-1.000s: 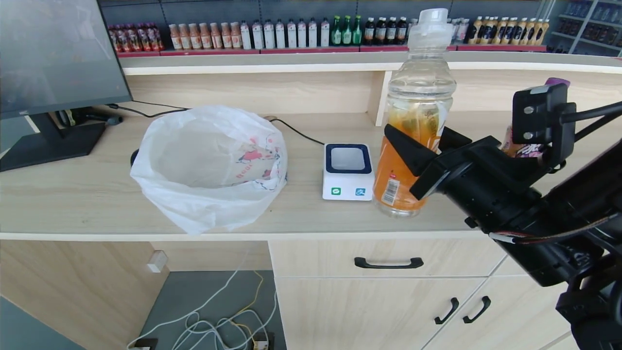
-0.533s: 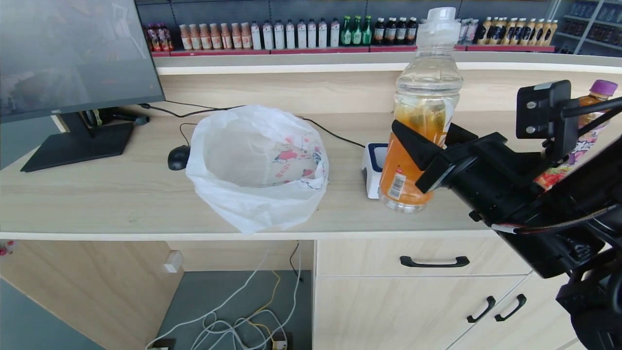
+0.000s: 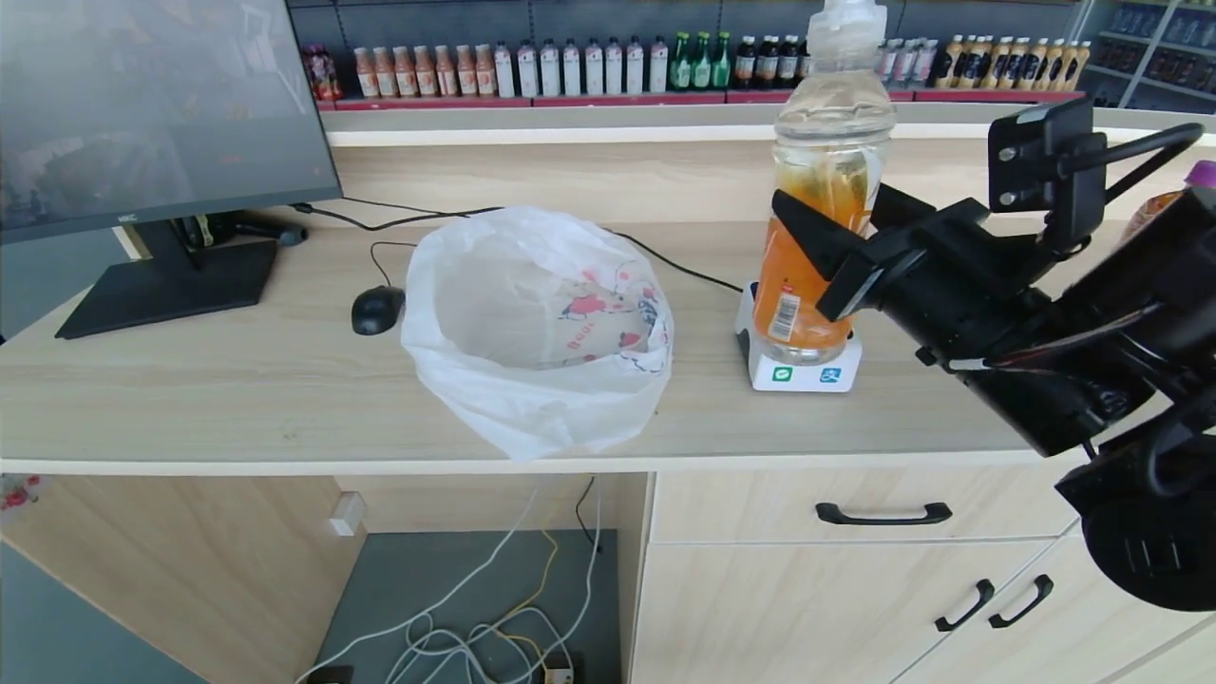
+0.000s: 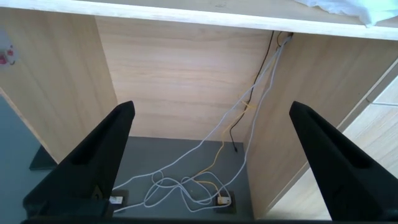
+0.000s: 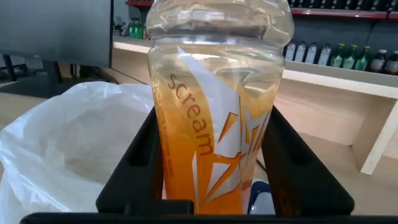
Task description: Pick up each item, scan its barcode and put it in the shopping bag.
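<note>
The right hand (image 3: 834, 223) pinches an upright orange drink bottle (image 3: 822, 190) over the barcode scanner (image 3: 806, 372) on the counter (image 3: 237, 399). The open white shopping bag (image 3: 541, 332) sits at the scanner's 9 o'clock. The left hand (image 4: 212, 109), fingers spread wide, faces the cables under the counter.

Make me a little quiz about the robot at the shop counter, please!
1. True or false: the right gripper holds the orange drink bottle over the scanner.
2. Pick one: what lies on the counter between the monitor stand and the shopping bag? A) a mouse B) a banana C) a cup
3. Fill the gap: the left gripper, in front of the counter's edge, is ____ (open or shut).

Key: 1 true; 2 A; 3 open.
</note>
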Robot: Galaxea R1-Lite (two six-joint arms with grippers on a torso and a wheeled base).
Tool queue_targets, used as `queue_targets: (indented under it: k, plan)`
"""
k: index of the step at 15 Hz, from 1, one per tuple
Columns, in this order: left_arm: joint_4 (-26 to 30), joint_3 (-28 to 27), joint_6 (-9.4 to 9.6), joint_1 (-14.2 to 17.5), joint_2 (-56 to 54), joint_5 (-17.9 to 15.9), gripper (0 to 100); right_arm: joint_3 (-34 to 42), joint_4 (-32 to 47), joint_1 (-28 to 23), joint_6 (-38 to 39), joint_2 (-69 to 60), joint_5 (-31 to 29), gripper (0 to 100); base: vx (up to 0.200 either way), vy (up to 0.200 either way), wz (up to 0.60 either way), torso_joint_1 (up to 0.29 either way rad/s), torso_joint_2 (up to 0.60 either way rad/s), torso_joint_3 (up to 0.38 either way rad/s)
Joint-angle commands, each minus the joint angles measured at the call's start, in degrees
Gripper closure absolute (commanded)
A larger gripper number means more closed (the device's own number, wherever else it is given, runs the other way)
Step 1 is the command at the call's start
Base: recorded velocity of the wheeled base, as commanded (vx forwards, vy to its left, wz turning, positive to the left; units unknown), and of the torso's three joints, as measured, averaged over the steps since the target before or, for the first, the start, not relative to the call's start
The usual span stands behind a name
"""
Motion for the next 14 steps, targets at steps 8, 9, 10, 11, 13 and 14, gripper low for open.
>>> queue_targets:
  k: [8,9,10,11,13,14]
  plan:
    - [0.0,0.01,-0.02,0.05,-0.02,-0.02,0,-11.28,-2.28,-9.87,-11.75,7.63,19.55,100,0.0,0.0,0.0,0.0,0.0,0.0]
    - [0.0,0.01,-0.02,0.05,-0.02,-0.02,0,-12.59,-2.46,-9.96,-12.63,8.24,21.57,100,0.0,0.0,0.0,0.0,0.0,0.0]
    - [0.0,0.01,-0.02,0.05,-0.02,-0.02,0,-14.88,-2.46,-10.22,-14.39,9.3,25.44,100,0.0,0.0,0.0,0.0,0.0,0.0]
    - [0.0,0.01,-0.02,0.05,-0.02,-0.02,0,-15.41,-2.46,-10.48,-15.27,9.74,27.11,100,0.0,0.0,0.0,0.0,0.0,0.0]
    - [0.0,0.01,-0.02,0.05,-0.02,-0.02,0,-15.58,-2.46,-11.63,-16.94,9.91,29.92,100,0.0,0.0,0.0,0.0,0.0,0.0]
    - [0.0,0.01,-0.02,0.05,-0.02,-0.02,0,-16.2,-2.46,-11.71,-18.26,10.0,31.06,100,0.0,0.0,0.0,0.0,0.0,0.0]
